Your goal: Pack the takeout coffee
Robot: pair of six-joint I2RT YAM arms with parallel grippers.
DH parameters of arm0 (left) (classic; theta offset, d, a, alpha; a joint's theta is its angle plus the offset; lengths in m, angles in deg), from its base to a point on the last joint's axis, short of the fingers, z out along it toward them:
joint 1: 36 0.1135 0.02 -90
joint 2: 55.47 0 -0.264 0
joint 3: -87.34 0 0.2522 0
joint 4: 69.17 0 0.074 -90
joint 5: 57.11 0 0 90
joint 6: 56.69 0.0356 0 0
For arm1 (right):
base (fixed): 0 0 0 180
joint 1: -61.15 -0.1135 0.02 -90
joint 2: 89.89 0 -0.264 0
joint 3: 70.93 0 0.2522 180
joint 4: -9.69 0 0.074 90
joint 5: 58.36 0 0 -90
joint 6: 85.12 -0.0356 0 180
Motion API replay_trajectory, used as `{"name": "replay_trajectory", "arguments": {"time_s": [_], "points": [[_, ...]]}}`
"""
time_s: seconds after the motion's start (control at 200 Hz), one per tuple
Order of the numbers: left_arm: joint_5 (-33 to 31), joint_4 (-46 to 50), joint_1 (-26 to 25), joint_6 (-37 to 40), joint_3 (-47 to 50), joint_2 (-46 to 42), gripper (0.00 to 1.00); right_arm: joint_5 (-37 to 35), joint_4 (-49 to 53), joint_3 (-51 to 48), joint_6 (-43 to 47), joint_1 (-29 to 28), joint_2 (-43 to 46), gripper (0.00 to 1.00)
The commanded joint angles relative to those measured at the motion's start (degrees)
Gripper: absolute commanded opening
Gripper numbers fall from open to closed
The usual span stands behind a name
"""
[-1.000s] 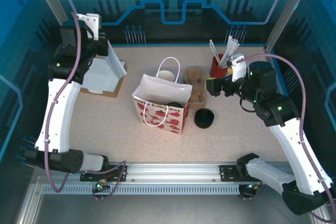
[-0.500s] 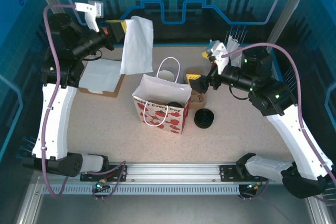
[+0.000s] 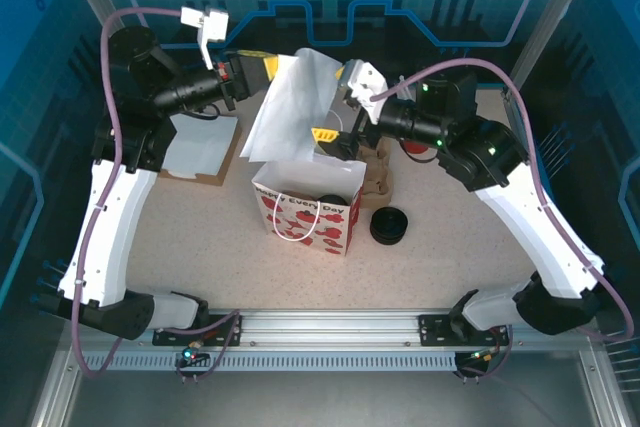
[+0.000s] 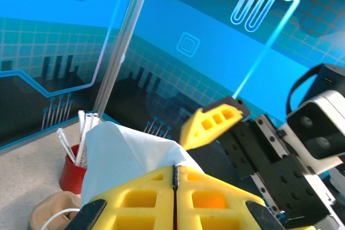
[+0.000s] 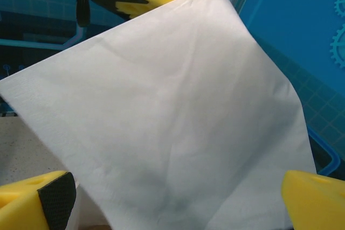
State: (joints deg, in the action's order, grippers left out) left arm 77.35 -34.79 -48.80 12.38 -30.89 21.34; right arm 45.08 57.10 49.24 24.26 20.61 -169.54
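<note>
My left gripper [image 3: 262, 69] is shut on the top corner of a white napkin [image 3: 295, 107], which hangs in the air above the back of the heart-printed paper bag [image 3: 308, 209]. In the left wrist view the yellow fingers [image 4: 140, 197] pinch the napkin [image 4: 124, 154] between them. My right gripper [image 3: 338, 105] stands open, one finger on each side of the sheet. In the right wrist view the napkin [image 5: 172, 106] hangs between my own fingers [image 5: 38, 197]. A round black lid [image 3: 330, 202] shows inside the bag, the takeout coffee's top; its cup wall is hidden.
A stack of black lids [image 3: 389, 225] sits right of the bag. A cardboard cup carrier [image 3: 378, 175] lies behind it. A box of napkins [image 3: 200, 147] is at the back left. A red holder with stirrers [image 4: 71, 172] stands at the back.
The left arm lifted a napkin out of the box and carried it right, over the bag. The right arm swung left and up until its open fingers straddle the napkin.
</note>
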Motion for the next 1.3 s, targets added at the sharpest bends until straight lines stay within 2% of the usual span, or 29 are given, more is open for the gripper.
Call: {"name": "replay_trajectory", "arguments": {"time_s": [0.0, 0.255, 0.415, 0.555, 0.87, 0.961, 1.206, 1.261, 1.296], "points": [[2.79, -1.22, -0.82, -0.53, -1.64, 0.09, 0.08, -0.60, -2.19, 3.19, 0.72, -0.73, -1.82, 1.00], [5.75, -1.07, -1.30, -0.59, -1.69, 0.38, 0.08, -0.52, -2.31, 6.03, 1.51, -0.71, -4.69, 1.00], [7.03, -1.46, -1.83, -0.87, -1.70, 0.62, 0.08, 3.08, 0.02, 8.55, 1.90, -0.56, -7.21, 1.00], [7.21, -1.84, -2.36, -1.33, -1.79, 0.68, 0.08, 3.27, 2.06, 11.74, 0.88, -0.54, -10.18, 1.00], [7.23, -3.32, -2.59, -2.26, -2.75, 0.87, 0.08, 6.54, 2.66, 10.63, -3.25, -0.55, -12.37, 1.00], [7.25, -3.48, -2.67, -2.53, -2.85, 1.01, 0.08, 7.21, 2.15, 9.64, -4.62, -0.55, -12.39, 0.96], [7.26, -3.40, -2.76, -2.54, -2.67, 1.00, 0.08, 9.64, -0.04, 8.20, -8.52, -0.43, -11.91, 0.69], [7.12, -3.18, -2.76, -2.45, -2.61, 0.97, 0.08, 9.42, -0.07, 8.15, -8.82, -0.47, -11.75, 0.70], [7.12, -2.98, -2.76, -2.28, -2.52, 0.88, 0.08, 9.28, -0.04, 7.98, -8.72, -0.41, -11.45, 0.75]]}}
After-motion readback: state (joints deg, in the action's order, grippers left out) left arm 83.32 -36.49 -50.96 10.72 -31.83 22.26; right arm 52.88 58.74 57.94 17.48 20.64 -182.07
